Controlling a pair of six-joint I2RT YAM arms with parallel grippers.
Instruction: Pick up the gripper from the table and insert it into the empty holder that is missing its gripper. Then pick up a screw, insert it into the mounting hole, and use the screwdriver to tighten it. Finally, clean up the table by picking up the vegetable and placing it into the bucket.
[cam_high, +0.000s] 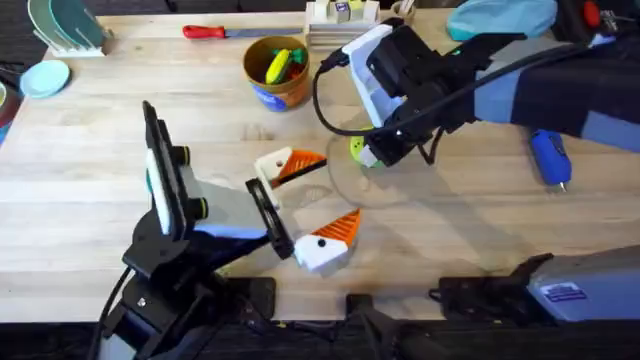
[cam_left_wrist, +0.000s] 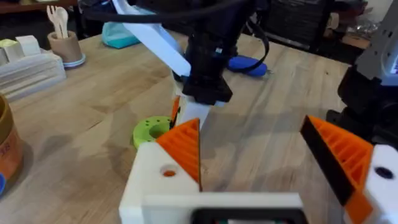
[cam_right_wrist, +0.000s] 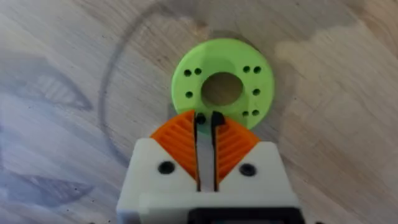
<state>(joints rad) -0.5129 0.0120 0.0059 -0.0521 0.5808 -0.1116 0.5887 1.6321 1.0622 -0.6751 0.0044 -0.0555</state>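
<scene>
My right gripper (cam_high: 372, 152) reaches in from the right and points down at a green disc (cam_high: 356, 148) with small holes. In the right wrist view its orange pads (cam_right_wrist: 233, 146) stand shut to a thin slit at the disc's (cam_right_wrist: 261, 74) near rim; I cannot tell if anything thin sits between them. My left gripper (cam_high: 320, 198) rests open and empty near the table's middle, facing the disc (cam_left_wrist: 151, 129) and the right gripper (cam_left_wrist: 202, 109). The blue screwdriver (cam_high: 550, 157) lies at the right. The bucket (cam_high: 277, 92) holds a yellow and green vegetable (cam_high: 280, 63). The small orange gripper, the holder and the screw are out of view.
A red-handled knife lies at the back, left of the bucket. Teal dishes (cam_high: 65, 25) and a blue plate (cam_high: 45, 77) stand at the back left. White boxes (cam_high: 340, 15) and a teal cloth (cam_high: 500, 18) line the far edge.
</scene>
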